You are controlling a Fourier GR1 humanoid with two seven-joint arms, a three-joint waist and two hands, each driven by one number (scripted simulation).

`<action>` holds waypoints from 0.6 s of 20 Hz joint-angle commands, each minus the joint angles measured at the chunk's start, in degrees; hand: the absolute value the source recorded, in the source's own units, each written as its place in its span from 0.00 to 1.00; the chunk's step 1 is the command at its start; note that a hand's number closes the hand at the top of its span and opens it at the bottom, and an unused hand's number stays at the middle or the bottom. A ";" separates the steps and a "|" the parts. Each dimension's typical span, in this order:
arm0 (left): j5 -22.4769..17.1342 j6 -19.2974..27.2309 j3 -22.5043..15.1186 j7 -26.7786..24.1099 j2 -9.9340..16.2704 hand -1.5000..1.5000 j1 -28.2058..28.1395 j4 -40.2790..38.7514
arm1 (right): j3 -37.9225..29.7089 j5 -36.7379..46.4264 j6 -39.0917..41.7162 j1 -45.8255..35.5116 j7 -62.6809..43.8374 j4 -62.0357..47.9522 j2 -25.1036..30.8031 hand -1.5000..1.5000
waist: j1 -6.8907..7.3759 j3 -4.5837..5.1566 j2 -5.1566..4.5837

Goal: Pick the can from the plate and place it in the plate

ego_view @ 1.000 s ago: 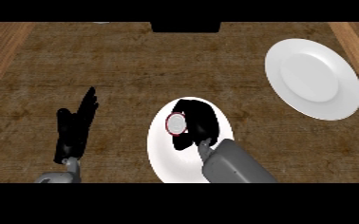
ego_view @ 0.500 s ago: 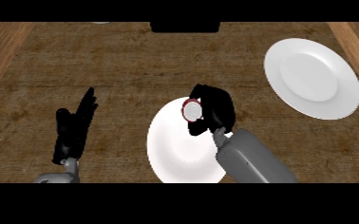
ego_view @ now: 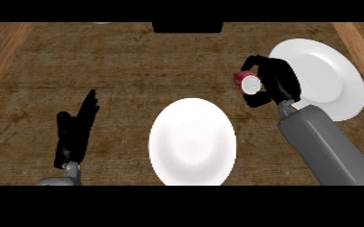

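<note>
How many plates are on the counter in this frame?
2: one plate at lower centre, bare; the other plate at the right edge, partly behind the right hand holding the can.

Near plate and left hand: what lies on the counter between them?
Nothing; in the head view the wooden counter is bare between the near plate and the open left hand. The can is in the right hand, over by the far plate.

Dark brown wooden counter top (ego_view: 142, 72), lighter wood strips at both sides, black block (ego_view: 188, 27) at far edge
</note>
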State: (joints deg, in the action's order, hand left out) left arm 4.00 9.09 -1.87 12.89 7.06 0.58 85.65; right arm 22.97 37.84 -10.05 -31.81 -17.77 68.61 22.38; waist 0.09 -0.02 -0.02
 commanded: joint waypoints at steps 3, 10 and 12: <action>0.26 -0.34 -0.81 -1.66 -0.61 0.50 -3.42 0.74 | -7.74 2.19 -6.78 -0.54 -1.39 6.52 4.86 1.00 | -0.35 0.03 0.30; 1.20 0.10 0.05 -1.79 -1.04 0.50 0.31 -2.74 | -16.40 1.24 -4.82 3.35 -3.41 9.44 8.28 1.00 | -0.36 0.04 0.08; -2.29 -2.75 4.47 -0.23 2.07 0.50 4.91 -4.51 | -19.10 0.94 -6.63 -0.53 0.11 1.35 7.24 1.00 | 0.13 0.02 -0.10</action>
State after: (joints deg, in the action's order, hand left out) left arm 3.62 8.33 -0.36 12.38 7.17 2.32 83.46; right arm 8.06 38.75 -15.39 -31.06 -19.51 74.45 29.47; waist -0.13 0.02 0.04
